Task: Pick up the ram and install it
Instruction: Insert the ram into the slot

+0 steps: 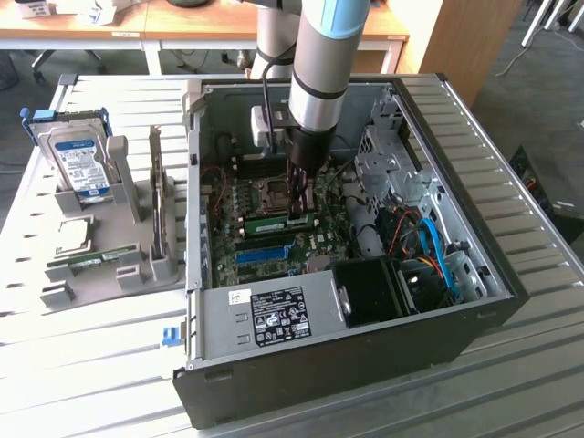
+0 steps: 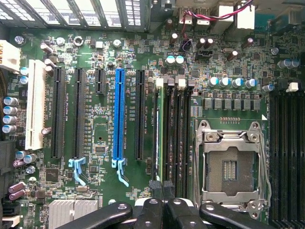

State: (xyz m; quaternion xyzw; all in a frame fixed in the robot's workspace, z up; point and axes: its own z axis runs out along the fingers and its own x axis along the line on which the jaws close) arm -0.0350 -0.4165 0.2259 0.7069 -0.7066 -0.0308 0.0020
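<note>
Wrist view: I see the fingers (image 2: 167, 187) of the gripper (image 2: 162, 185) drawn in narrow, pinched on the near end of the ram (image 2: 160, 129).
Ram: the slim green stick stands on edge in a memory slot on the motherboard (image 2: 100, 138), with black memory slots just beside it.
Neighbours: the metal-framed processor socket (image 2: 231, 167) lies on one side of those slots; a long black slot and then the blue slot (image 2: 118, 114) lie on the other.
Exterior view: my arm (image 1: 319, 82) comes straight down into the open computer case (image 1: 474, 228), and the gripper (image 1: 299, 212) sits on the ram (image 1: 267, 222) at its end toward the exterior view's right.
Case: it lies on its side on the slatted metal table (image 1: 511, 383), the labelled power supply (image 1: 274, 315) against its near wall.
Rack: at the exterior view's left, just beside the case, a grey holder (image 1: 128, 265) carries an upright hard drive (image 1: 80, 164), a silver processor chip (image 1: 73, 235) and another green stick (image 1: 87, 262) lying low.
</note>
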